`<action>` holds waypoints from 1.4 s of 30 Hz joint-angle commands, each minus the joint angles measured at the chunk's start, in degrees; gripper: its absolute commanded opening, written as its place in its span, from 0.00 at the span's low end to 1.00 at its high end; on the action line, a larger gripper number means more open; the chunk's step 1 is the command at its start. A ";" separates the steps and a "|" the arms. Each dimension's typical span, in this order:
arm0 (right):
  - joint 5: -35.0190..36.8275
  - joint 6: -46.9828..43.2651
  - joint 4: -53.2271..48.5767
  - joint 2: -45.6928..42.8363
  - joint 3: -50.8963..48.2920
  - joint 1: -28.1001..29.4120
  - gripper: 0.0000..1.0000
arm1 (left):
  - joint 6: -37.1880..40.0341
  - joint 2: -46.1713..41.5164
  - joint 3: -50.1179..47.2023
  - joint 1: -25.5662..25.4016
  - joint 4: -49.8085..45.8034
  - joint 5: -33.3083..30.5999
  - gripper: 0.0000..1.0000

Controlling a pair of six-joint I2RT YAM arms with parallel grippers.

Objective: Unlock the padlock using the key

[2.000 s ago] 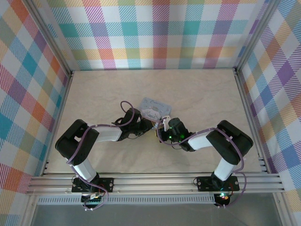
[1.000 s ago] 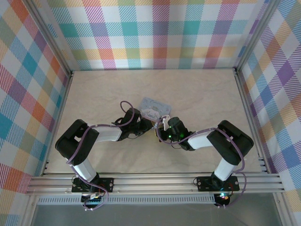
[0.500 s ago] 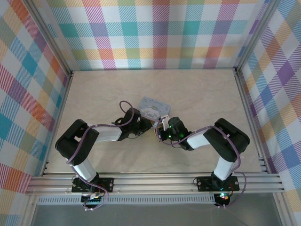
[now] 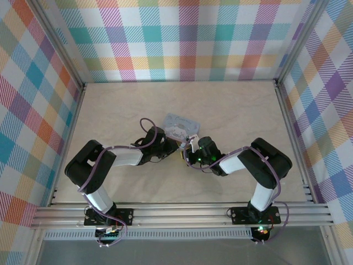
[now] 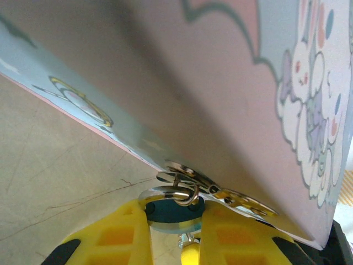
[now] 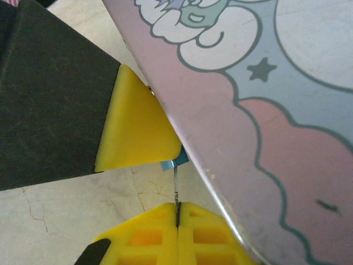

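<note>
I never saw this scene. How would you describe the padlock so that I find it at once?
Find the light-blue cartoon tin at the middle of the table. At its edge, between yellow jaws, sits the padlock: tiny, teal-blue, with metal rings attached.

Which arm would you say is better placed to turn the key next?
Right. The right gripper is shut on the thin key, whose tip meets the blue padlock; the left gripper merely holds that padlock by the tin.

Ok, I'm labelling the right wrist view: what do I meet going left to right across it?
Yellow finger of the left tool → padlock → tin. The key, pinched in the right tool, lies straight below the padlock, so it is left out.
</note>
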 commanded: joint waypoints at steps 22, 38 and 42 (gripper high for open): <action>-1.45 0.12 6.17 -0.47 0.87 -1.85 0.00 | -0.61 -0.51 0.73 -1.27 0.22 5.36 0.20; -3.46 -1.98 7.13 0.94 1.23 -4.15 0.00 | -0.08 -0.21 1.22 -1.28 -0.73 5.53 0.20; -4.59 -2.20 8.30 1.71 0.99 -4.71 0.00 | -0.08 -0.30 1.16 -1.28 -0.71 5.47 0.20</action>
